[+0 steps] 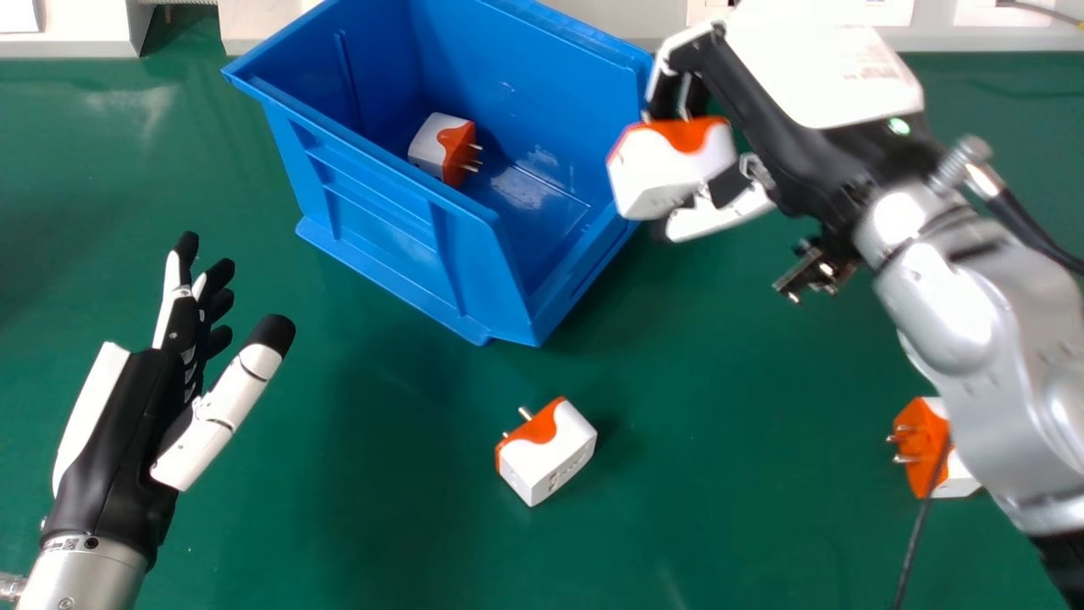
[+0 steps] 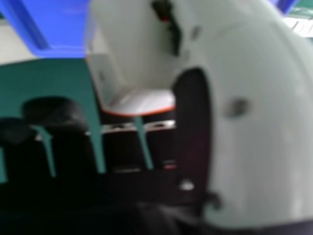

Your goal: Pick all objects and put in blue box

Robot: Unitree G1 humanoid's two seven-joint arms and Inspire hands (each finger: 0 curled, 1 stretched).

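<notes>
Beside the right rim of the blue box (image 1: 385,220), my right hand (image 1: 762,110) has its fingers and thumb round a white and orange plug adapter (image 1: 673,169). The right hand view has the held adapter (image 2: 132,54) against the thumb of my right hand (image 2: 254,117), and part of the blue box (image 2: 54,24) beyond. One adapter (image 1: 442,148) lies inside the box. Another adapter (image 1: 549,453) rests on the green table in front of it. A further adapter (image 1: 930,449) is partly hidden by my right forearm. My left hand (image 1: 118,440) is open over the table at the left.
The green table (image 1: 381,525) spreads around the box. A pale ledge (image 1: 610,21) runs along the table's far edge, behind the box. A dark cable (image 1: 919,529) hangs beside the adapter at the right.
</notes>
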